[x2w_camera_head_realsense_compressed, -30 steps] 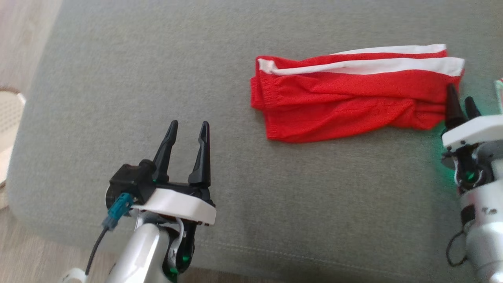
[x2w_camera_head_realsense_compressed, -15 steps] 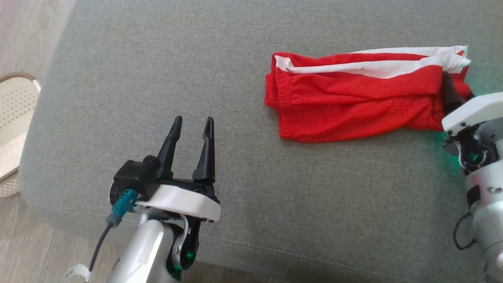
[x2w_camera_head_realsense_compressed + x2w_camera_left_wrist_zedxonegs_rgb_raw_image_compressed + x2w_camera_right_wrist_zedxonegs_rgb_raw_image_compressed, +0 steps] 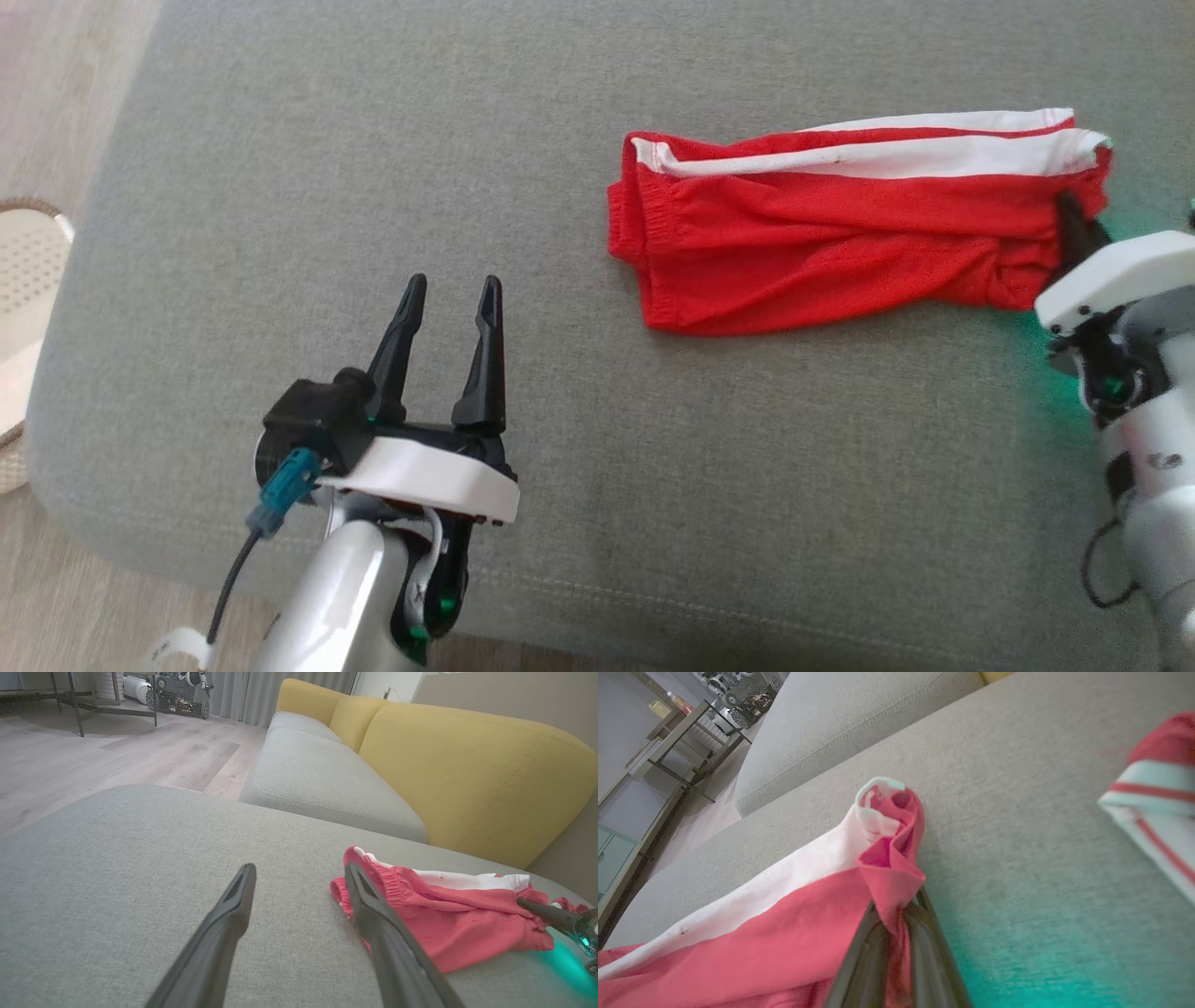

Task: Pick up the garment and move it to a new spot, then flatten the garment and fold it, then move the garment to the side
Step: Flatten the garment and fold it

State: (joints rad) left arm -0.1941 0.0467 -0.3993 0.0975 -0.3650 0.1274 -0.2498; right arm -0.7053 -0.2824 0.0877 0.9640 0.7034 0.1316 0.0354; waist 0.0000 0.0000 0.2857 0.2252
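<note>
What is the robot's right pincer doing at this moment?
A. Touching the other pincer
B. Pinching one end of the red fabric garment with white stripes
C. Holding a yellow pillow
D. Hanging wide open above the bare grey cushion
B: in the right wrist view, the right pincer is shut, with a bunched fold of the red fabric garment with white stripes caught between its two dark fingers.

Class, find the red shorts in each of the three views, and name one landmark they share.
Head view: red shorts, upper right.
Left wrist view: lower right.
Right wrist view: lower left to centre.
Shared landmark: the right hand pinching the shorts' end.
</note>
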